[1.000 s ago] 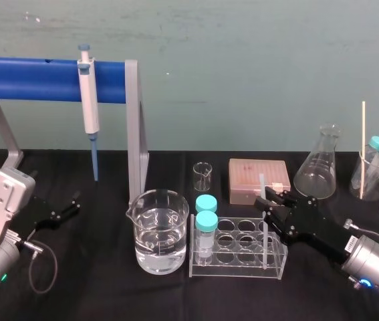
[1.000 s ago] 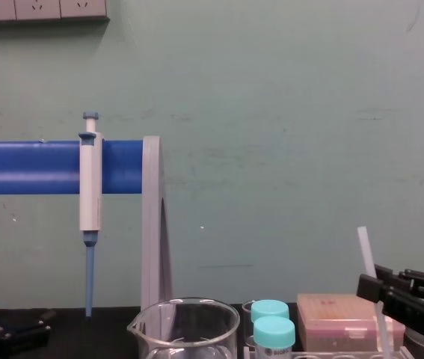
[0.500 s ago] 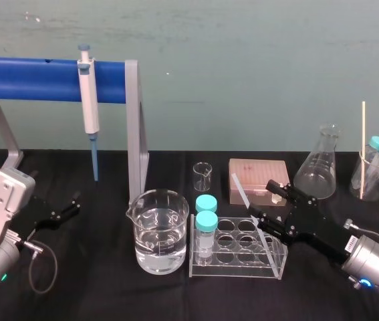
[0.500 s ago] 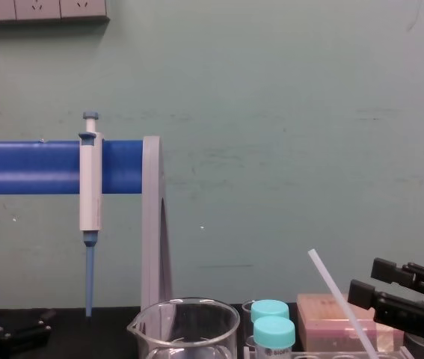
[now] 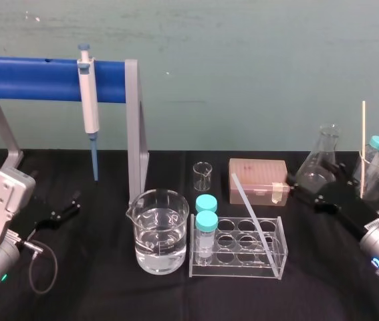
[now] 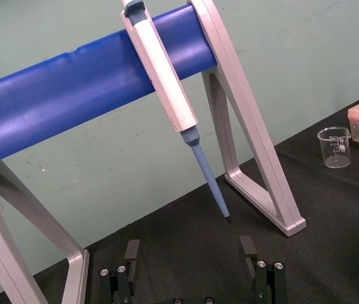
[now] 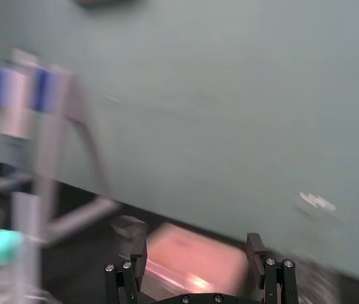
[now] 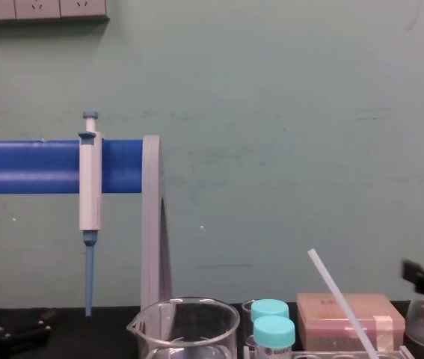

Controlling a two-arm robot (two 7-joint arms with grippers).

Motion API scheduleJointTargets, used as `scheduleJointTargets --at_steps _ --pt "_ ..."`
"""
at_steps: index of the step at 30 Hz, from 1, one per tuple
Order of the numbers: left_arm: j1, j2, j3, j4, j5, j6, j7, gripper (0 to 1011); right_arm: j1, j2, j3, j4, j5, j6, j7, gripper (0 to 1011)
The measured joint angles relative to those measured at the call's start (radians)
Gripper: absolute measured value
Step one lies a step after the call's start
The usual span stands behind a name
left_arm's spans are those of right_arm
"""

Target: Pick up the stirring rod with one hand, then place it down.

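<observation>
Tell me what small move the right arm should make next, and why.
Probably draw the right gripper back toward its side, clear of the flask. Its jaws are open and empty, and the stirring rod leans free in the tube rack, so placing looks done. The left gripper sits parked at the left.

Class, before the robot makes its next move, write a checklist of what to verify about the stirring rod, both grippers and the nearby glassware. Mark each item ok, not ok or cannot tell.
1. Stirring rod set down, lower end in the test tube rack, leaning toward the robot's left: ok.
2. Right gripper open, nothing between its fingers: ok.
3. Right gripper apart from the rod and the rack: ok.
4. Right gripper not touching the conical flask beside it: cannot tell.
5. Left gripper parked at the left, open and empty: ok.
</observation>
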Motion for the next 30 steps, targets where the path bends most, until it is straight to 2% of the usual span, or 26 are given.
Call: scheduleJointTargets --at_steps 1,3,4,5,7,10,30 --pt "0.000 0.000 0.000 0.000 0.000 0.000 0.000 1000 -0.006 -0.007 0.010 -0.005 -0.019 0.044 -0.058 1003" --pt "0.000 0.000 0.000 0.000 0.000 0.000 0.000 1000 -0.011 -0.016 0.020 -0.006 -0.038 0.111 -0.120 1003" --pt "0.000 0.000 0.000 0.000 0.000 0.000 0.000 1000 -0.011 -0.016 0.020 -0.006 -0.038 0.111 -0.120 1003" --pt "0.000 0.000 0.000 0.000 0.000 0.000 0.000 1000 -0.014 -0.020 0.024 -0.006 -0.042 0.148 -0.142 1003" --pt "0.000 0.000 0.000 0.000 0.000 0.000 0.000 1000 -0.016 -0.026 0.027 -0.002 -0.046 0.186 -0.156 1003" --pt "0.000 0.000 0.000 0.000 0.000 0.000 0.000 1000 -0.018 -0.029 0.028 0.001 -0.053 0.213 -0.158 1003" --pt "0.000 0.000 0.000 0.000 0.000 0.000 0.000 1000 -0.017 -0.028 0.028 0.000 -0.051 0.197 -0.159 1003"
